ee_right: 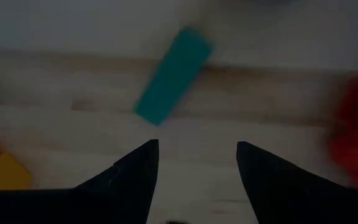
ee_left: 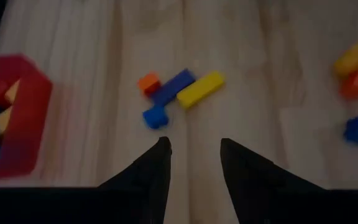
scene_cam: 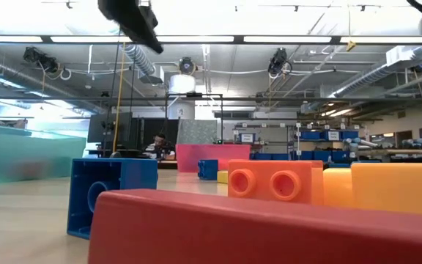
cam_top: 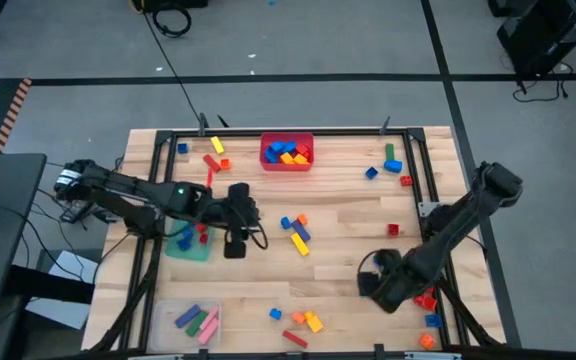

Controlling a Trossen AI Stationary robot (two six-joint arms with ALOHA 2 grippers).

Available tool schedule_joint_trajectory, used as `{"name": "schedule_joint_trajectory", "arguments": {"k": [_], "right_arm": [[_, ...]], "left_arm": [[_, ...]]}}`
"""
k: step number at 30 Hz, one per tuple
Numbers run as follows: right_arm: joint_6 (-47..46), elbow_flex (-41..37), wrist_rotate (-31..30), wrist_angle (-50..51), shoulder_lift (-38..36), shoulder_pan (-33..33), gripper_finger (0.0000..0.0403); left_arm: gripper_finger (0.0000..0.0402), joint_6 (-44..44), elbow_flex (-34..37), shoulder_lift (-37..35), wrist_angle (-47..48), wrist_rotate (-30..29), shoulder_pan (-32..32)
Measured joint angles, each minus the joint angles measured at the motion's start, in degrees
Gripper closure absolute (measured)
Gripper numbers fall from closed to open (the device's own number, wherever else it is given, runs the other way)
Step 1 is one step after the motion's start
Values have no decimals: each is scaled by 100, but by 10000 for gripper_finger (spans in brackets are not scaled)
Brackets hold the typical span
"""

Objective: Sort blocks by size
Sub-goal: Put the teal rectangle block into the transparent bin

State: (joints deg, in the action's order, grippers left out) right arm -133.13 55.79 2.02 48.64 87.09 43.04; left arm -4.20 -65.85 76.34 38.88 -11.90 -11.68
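High view shows the left claw [cam_top: 235,247] hovering released and empty over the wooden bench [cam_top: 348,215] beside the green bin [cam_top: 190,243], the blocks [cam_top: 295,231] scattered around, while the right claw [cam_top: 373,287] waits released near the bench's right edge.

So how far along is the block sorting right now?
Partly done: blocks already sit in the red bin, green bin and clear bin. Both left gripper and right gripper are open and empty. Loose blocks remain scattered across the table.
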Motion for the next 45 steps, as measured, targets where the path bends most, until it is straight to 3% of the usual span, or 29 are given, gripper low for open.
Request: {"name": "schedule_joint_trajectory", "arguments": {"k": [6, 11, 22, 26, 31, 37, 45], "right_arm": [[52, 831, 95, 762, 975, -277, 174], [112, 1075, 74, 992, 1432, -447, 174], [174, 1088, 145, 637, 2163, -574, 183], [332, 1095, 128, 554, 2214, -576, 211], [733, 1065, -162, 555, 2080, -569, 293], [1731, 1055, -963, 717, 1765, -640, 292], [3727, 1056, -3371, 1176, 326, -970, 292]], "left_arm": [[254, -27, 830, -709, -252, 106, 148], [254, -239, 1285, -1281, -325, 85, 159], [254, -802, 1445, -1683, -354, 62, 157], [254, -952, 1445, -1659, -361, 61, 155], [254, -958, 1445, -1637, -398, 61, 155], [254, -963, 1445, -1559, -1023, 60, 155], [254, -1235, 1445, -1217, -2848, 55, 150]]}}
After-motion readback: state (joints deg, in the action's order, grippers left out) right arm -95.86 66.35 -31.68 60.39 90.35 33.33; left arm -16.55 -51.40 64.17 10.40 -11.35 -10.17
